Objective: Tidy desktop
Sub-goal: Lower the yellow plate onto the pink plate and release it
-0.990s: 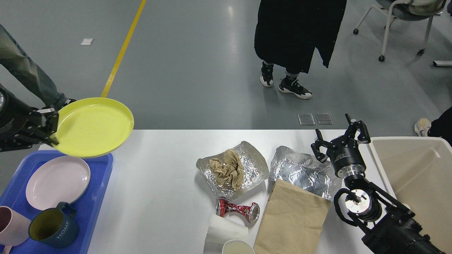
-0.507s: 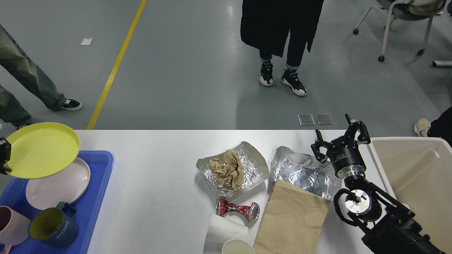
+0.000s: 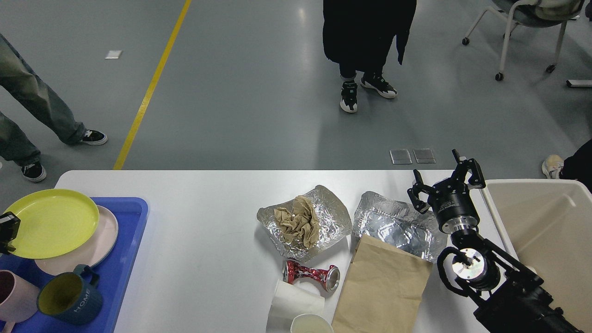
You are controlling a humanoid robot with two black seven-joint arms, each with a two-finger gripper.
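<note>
The white desktop [image 3: 208, 208] holds litter in its middle and right. My left gripper [image 3: 5, 233] shows only at the left edge, shut on the rim of a yellow plate [image 3: 51, 223]. The yellow plate is held over a pink plate [image 3: 101, 240] in the blue tray [image 3: 127, 259]. My right gripper [image 3: 444, 178] is open and empty, raised above the desktop's far right, just beyond a foil tray [image 3: 393, 224].
A foil sheet [image 3: 328, 215] holds crumpled brown paper [image 3: 298, 222]. A brown paper bag [image 3: 384, 286], a crushed red can [image 3: 311, 274] and two white paper cups [image 3: 296, 303] lie near the front. A blue mug [image 3: 69, 298] and a pink cup [image 3: 14, 296] stand in the tray. A beige bin [image 3: 550, 231] stands at the right.
My left gripper has carried the yellow plate left and down, from above the desktop's corner to just above the pink plate in the tray. The right arm has not moved. The person behind stepped about.
</note>
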